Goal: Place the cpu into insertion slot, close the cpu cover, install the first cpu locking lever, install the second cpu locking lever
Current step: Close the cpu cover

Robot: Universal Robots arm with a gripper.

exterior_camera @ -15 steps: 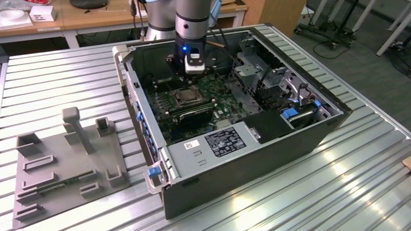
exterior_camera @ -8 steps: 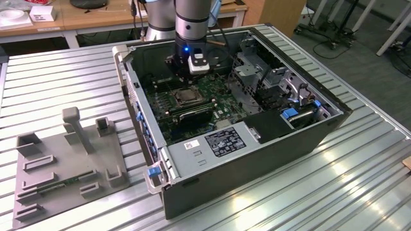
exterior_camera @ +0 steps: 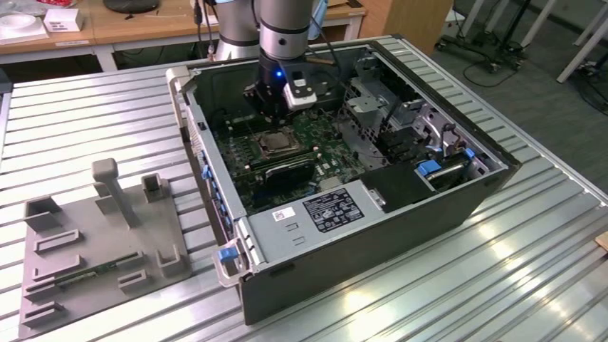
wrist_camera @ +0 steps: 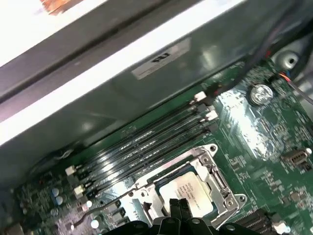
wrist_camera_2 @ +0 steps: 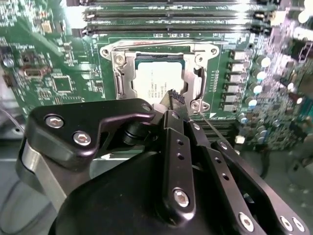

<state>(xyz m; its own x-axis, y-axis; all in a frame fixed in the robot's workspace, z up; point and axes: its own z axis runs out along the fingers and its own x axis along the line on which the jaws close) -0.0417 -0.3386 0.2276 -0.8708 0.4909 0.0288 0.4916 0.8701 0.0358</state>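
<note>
Poised low inside the open computer case (exterior_camera: pixel 380 235) on the table (exterior_camera: pixel 85 121), fingers (wrist_camera: pixel 174 208) pressed together, tips at the edge of the cpu (wrist_camera: pixel 188 190). Cpu seated flat in the insertion slot (exterior_camera: pixel 278 144), cpu cover (wrist_camera_2: pixel 122 73) closed around it.

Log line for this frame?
pale silvery square cpu: seated | silvery metal frame cover: closed over it | end effector: shut, at cover edge

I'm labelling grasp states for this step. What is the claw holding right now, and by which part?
Nothing, as far as shows. The claw is shut with its tips together at the edge of the cpu cover, which frames the seated cpu.
</note>
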